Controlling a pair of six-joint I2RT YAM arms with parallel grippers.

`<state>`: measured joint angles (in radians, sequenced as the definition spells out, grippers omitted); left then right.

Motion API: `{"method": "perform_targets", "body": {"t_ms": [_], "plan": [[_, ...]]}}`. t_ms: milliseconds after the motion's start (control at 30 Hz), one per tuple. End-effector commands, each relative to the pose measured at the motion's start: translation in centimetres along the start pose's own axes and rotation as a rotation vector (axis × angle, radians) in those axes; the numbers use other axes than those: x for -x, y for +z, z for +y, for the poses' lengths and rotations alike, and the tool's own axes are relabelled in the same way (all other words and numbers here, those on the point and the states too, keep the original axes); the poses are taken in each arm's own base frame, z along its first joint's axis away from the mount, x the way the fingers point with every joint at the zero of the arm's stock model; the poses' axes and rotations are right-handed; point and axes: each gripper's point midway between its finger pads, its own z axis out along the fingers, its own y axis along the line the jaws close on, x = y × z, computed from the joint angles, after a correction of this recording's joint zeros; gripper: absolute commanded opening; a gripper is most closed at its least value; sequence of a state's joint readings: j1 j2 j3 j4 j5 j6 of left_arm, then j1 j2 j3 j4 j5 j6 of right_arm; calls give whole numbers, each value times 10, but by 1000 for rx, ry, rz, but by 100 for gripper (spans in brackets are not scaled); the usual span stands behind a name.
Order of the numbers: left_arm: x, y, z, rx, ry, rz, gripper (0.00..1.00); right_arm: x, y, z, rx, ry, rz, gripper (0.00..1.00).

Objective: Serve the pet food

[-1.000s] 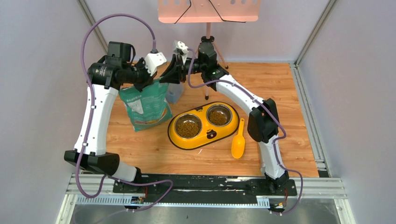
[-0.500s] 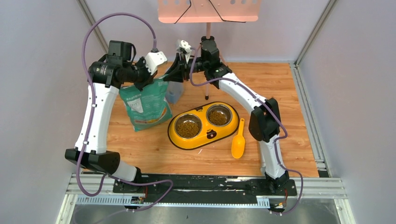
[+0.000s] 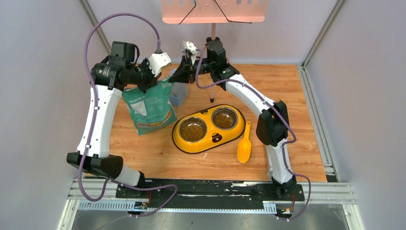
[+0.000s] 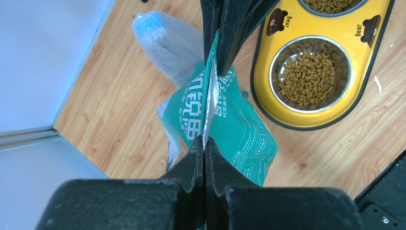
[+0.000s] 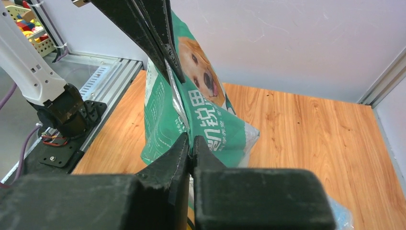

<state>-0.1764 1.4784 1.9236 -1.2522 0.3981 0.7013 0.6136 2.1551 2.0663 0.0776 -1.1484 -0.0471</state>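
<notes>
Both grippers pinch the top seam of the green bag (image 3: 148,108), held upright. The left wrist view shows the left gripper (image 4: 204,143) clamped flat on that seam, with pet food (image 4: 306,72) heaped in the steel bowls of the yellow feeder (image 4: 360,55) below. The right wrist view shows the right gripper (image 5: 190,143) closed on the seam, and a dog printed on the bag. Since a second ago the right jaws have narrowed onto the bag, while the feeder and orange scoop (image 3: 244,148) lie unmoved.

Glossy bag (image 3: 149,108), shiny metal bowls (image 4: 276,62), matt pet food (image 4: 306,72), wood-grain table (image 3: 158,148)
</notes>
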Motion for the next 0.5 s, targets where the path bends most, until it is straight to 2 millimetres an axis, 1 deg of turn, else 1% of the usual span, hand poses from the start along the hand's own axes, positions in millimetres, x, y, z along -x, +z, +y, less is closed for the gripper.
{"method": "perform_targets", "body": {"t_ms": [0,33,67,100,133,200,233,333,467], "plan": [[5,-10,1,23,3,-12,0,43,-13,5,-8,-104,-35,0],[6,-10,2,25,-2,-13,0,45,-13,7,-3,-95,-37,0],[7,-9,2,24,-5,-19,5,45,-12,8,0,-87,-37,0],[9,-9,1,21,-12,-27,11,46,-11,9,4,-80,-39,0],[12,-8,0,12,-11,-44,24,46,-10,11,8,-77,-39,0],[18,-5,0,7,-20,-65,38,47,-9,15,22,-71,-39,0],[20,-4,0,7,-20,-71,41,47,-9,16,28,-65,-40,0],[25,4,-1,-14,-6,-76,43,47,-9,18,32,-30,-41,0],[33,12,2,-20,10,-91,39,45,-10,20,33,-25,-38,0]]}}
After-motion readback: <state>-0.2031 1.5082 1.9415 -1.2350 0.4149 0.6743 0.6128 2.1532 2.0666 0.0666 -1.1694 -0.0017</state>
